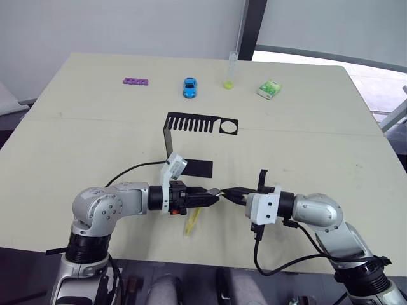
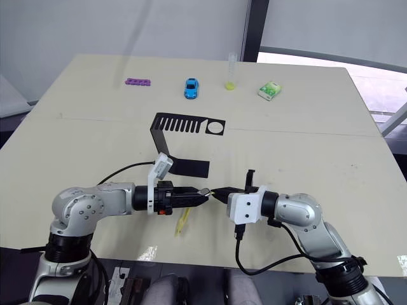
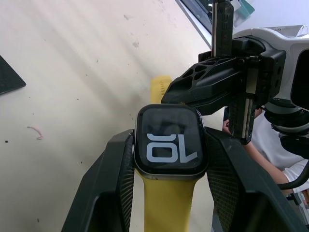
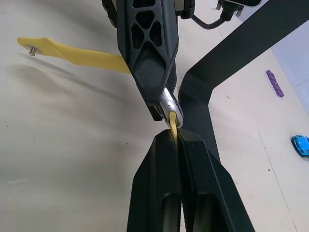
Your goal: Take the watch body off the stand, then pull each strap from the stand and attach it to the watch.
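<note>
Yellow and floppy, the second strap is pinched near its end by the right tool, meeting the watch body clamped sideways in the left tool.

White "10" on the watch body screen

Both arms reach inward over the table's near edge, forearms roughly level, fingertips almost meeting. The left gripper clamps the watch body; the right gripper pinches a yellow strap.
</note>
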